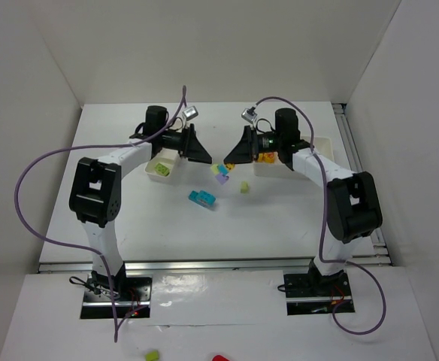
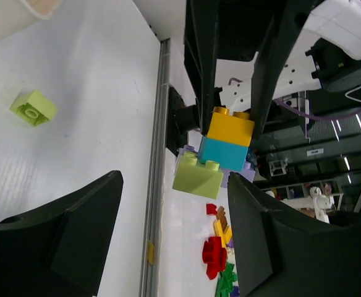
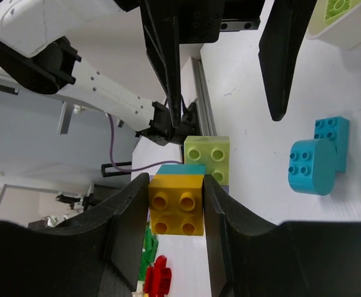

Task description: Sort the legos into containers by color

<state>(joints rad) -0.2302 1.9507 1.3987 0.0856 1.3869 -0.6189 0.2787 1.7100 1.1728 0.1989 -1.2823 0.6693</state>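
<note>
Right wrist view: the right pincer (image 3: 175,185) is clamping a small yellow studded plastic brick (image 3: 175,213), stacked with a cyan brick (image 3: 180,168) and a pale green brick (image 3: 207,156), over the white counter (image 1: 280,218) between both arms; the left pincer (image 2: 175,179) is gaping wide, holding nothing.
</note>
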